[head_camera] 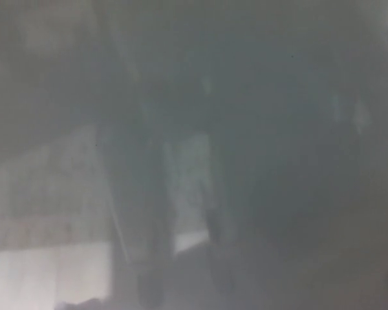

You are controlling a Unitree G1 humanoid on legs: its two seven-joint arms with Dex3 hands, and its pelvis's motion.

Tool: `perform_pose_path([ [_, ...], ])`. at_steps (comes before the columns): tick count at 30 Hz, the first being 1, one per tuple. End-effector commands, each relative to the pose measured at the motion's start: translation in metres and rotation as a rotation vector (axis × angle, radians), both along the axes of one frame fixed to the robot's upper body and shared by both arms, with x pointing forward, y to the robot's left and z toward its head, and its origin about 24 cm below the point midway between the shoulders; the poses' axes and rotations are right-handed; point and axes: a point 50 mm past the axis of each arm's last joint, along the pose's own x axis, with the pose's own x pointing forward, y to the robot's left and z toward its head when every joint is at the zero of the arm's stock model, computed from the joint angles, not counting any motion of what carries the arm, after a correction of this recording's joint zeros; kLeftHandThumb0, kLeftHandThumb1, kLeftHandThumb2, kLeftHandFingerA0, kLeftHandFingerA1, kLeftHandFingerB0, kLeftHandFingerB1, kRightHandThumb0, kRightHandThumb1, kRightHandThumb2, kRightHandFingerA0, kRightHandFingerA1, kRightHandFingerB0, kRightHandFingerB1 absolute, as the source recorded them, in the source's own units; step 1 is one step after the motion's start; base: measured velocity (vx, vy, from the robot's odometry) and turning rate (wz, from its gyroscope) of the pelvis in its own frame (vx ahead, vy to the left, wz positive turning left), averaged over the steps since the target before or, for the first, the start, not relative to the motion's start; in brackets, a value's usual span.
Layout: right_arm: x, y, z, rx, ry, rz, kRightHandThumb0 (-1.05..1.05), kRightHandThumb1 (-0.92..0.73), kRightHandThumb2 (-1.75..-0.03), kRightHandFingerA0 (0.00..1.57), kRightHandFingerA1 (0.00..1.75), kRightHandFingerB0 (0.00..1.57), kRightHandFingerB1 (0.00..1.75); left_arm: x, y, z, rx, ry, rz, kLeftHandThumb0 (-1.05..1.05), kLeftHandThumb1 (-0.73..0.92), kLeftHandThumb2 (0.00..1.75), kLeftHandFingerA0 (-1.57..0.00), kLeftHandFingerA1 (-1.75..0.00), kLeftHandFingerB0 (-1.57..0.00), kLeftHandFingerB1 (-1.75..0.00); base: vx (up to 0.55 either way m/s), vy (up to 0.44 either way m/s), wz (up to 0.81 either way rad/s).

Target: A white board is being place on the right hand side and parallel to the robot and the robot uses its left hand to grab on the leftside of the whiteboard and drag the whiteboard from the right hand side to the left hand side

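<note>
Where haze covers all, whiteboard blurred, grey, reflective.

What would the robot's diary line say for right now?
view: murky grey blur | whiteboard: cannot tell | left hand: not in view | right hand: not in view

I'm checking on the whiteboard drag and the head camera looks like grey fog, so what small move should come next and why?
Probably hold still before moving any further. The head view shows only blurred dark shapes and a paler patch at lower left; neither hand nor a clear board edge can be made out, so there is nothing visible to guide a grab or a drag safely.
</note>
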Motion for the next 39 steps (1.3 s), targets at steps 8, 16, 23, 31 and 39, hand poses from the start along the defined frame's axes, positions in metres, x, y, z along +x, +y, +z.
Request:
perform_pose_path([
  [8,-0.001,-0.003,0.001,-0.017,-0.002,0.0,-0.69,-0.74,-0.73,0.51,1.1,0.46,0.82,-0.011,0.011,0.0,0.054,0.076,0.08,0.14,0.92,0.66,-0.72,-1.13,-0.73,-0.89,0.0,0.0,0.0],
  [16,0.0,-0.002,0.001,-0.021,-0.006,0.006,-0.69,-0.74,-0.74,0.51,1.11,0.47,0.83,-0.015,0.014,0.005,0.053,0.084,0.062,0.16,0.92,0.67,-0.7,-1.06,-0.72,-0.88,0.0,0.0,0.0],
  [23,0.001,-0.001,0.001,-0.022,-0.004,0.002,-0.71,-0.74,-0.74,0.51,1.11,0.46,0.83,-0.023,0.022,0.01,0.034,0.184,0.086,0.14,0.91,0.66,-0.71,-1.18,-0.74,-1.0,0.0,0.0,0.0],
  [31,0.002,-0.001,0.002,-0.027,-0.006,0.008,-0.71,-0.74,-0.75,0.5,1.12,0.46,0.84,-0.034,0.025,0.014,0.055,0.36,-0.011,0.13,0.87,0.69,-0.67,-1.52,-0.73,-1.22,0.0,0.0,0.0],
  [39,0.003,-0.001,0.002,-0.034,-0.007,0.011,-0.7,-0.76,-0.74,0.49,1.12,0.45,0.84,-0.045,0.032,0.019,0.086,0.399,0.004,0.04,0.8,0.57,-0.76,-1.55,-0.66,-1.27,0.0,0.0,0.0],
])
